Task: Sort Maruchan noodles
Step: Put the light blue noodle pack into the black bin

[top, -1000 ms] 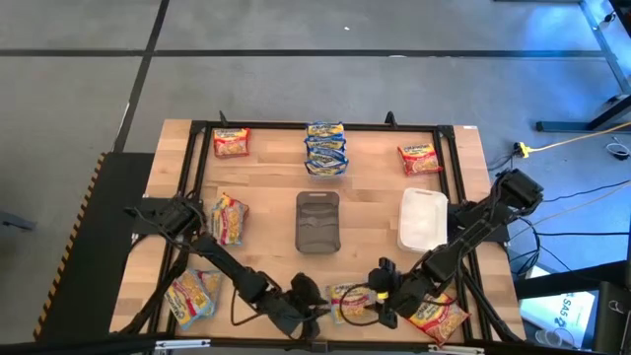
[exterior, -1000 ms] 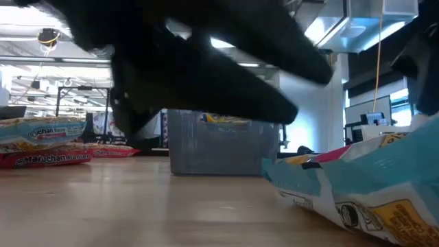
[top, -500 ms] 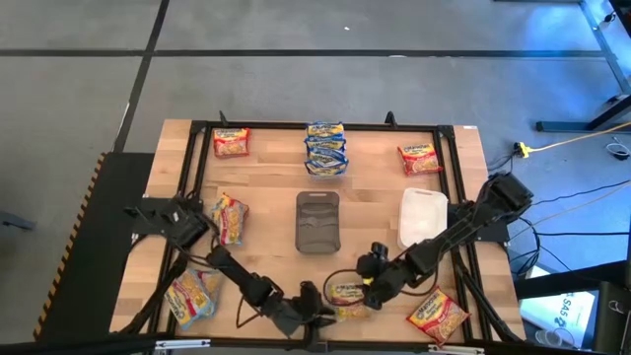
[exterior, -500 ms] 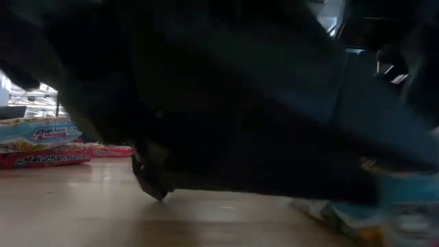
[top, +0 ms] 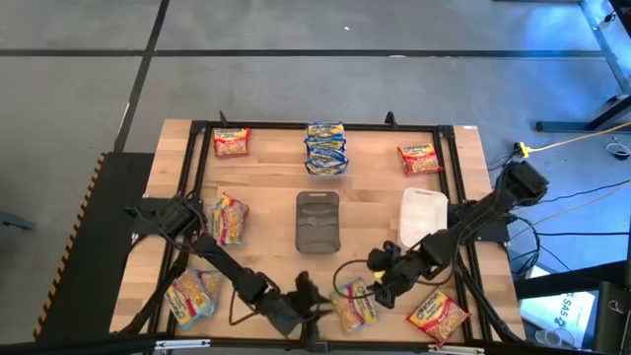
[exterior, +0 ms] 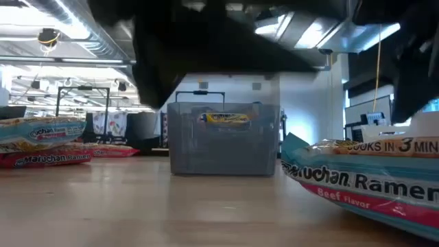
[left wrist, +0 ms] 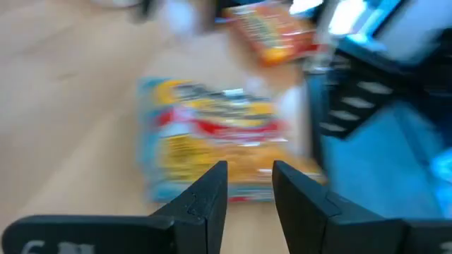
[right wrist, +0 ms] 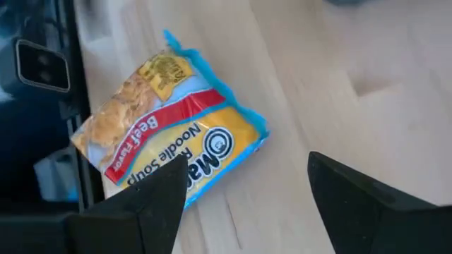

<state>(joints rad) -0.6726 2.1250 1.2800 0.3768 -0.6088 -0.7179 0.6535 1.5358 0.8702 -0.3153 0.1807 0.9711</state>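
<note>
Beef packet (top: 355,304) flat near the table's front edge (top: 414,345), between narrowly parted left tool (top: 308,296) and wide-apart right tool (top: 383,288).

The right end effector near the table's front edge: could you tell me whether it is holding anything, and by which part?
Nothing is held. The right end effector is open, and the beef-flavor packet lies flat on the table, untouched.

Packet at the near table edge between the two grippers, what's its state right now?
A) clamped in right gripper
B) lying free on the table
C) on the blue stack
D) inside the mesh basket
B: the packet lies flat on the wood, with the open right gripper just beside it, holding nothing.
</note>
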